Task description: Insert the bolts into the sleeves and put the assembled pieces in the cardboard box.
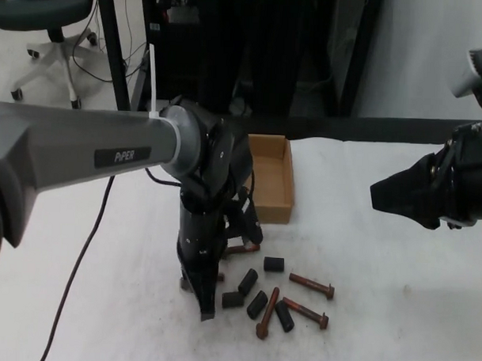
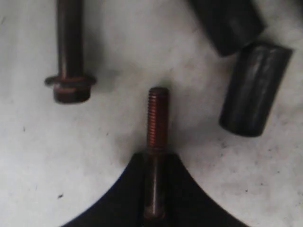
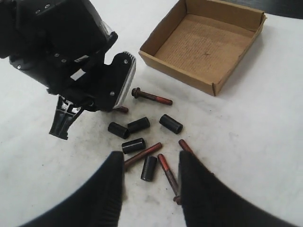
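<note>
My left gripper points down at the table, left of the pile of parts. In the left wrist view its fingers are shut on a rusty bolt whose threaded end sticks out past them. Close by lie another bolt and two black sleeves. My right gripper hovers open and holds nothing, above several loose bolts and sleeves. The cardboard box stands behind the pile with nothing in it.
The left arm's long grey link crosses the left half of the bench. A cable runs over the white table on the left. Dark frame posts and an office chair stand beyond the far edge.
</note>
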Robot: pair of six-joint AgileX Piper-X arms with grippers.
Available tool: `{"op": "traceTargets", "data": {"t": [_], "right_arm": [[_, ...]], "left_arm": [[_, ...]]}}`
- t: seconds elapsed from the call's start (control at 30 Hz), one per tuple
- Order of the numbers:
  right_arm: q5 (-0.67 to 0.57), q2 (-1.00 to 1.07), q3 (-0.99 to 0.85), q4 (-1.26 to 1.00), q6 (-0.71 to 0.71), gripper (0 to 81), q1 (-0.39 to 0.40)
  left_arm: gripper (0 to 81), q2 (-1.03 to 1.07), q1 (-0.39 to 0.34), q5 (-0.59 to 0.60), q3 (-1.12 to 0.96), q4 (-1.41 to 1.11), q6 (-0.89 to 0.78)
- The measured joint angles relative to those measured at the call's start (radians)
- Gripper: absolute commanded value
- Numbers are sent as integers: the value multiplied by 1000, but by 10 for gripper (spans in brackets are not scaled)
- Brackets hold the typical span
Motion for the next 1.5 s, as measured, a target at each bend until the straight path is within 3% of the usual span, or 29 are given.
{"op": "traceTargets", "data": {"t": [0.3,0.57,0.67,0.83,0.9,1.27,1.5], "right_arm": [[14,0,0,0,-35,363,0],[14,0,0,0,-35,363,0],[14,0,0,2,-35,363,0],[14,0,0,32,-35,363,0],[14,0,0,39,-35,363,0],[10,0,0,45,-57,363,0],[-2,13,0,35,-84,363,5]], "left_arm": [[2,0,0,61,0,-32,216],[7,0,16,70,0,-45,295],[99,0,31,96,0,-46,261],[429,0,56,117,0,-57,155],[475,0,61,117,0,-66,123],[447,-41,66,87,-39,-37,-22],[447,-258,72,110,-176,-75,-139]]}}
